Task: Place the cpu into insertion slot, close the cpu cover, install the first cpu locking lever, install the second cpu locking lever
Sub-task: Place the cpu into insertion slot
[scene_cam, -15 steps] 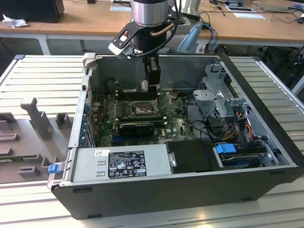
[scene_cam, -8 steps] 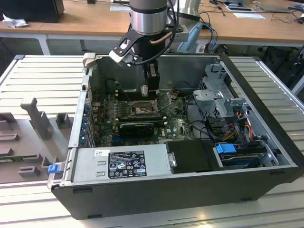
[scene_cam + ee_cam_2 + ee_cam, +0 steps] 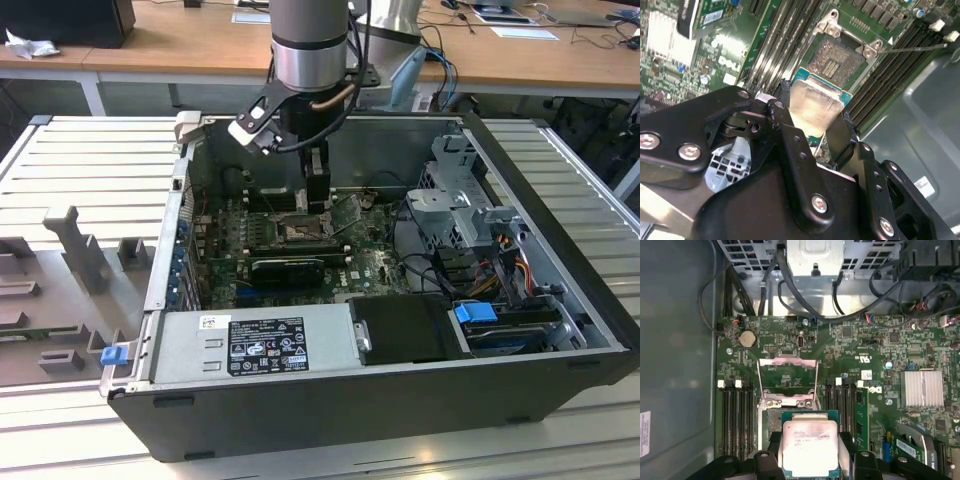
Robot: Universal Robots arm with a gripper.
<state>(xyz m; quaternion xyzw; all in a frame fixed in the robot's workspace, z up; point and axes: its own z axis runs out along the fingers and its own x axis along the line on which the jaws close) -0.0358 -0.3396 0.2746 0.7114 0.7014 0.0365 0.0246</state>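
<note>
With the gripper point(image 3: 814, 117) closed on the cpu's point(image 3: 810, 446) opposite edges close above the insertion slot point(image 3: 837, 61), and the cpu cover point(image 3: 788, 361) standing open, we judge it best to keep the chip level, square to the socket and unforced.

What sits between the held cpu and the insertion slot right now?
Nothing: in the second wrist view the cpu, clamped in the gripper, hangs near the insertion slot, and the stretch between them is bare.
</note>
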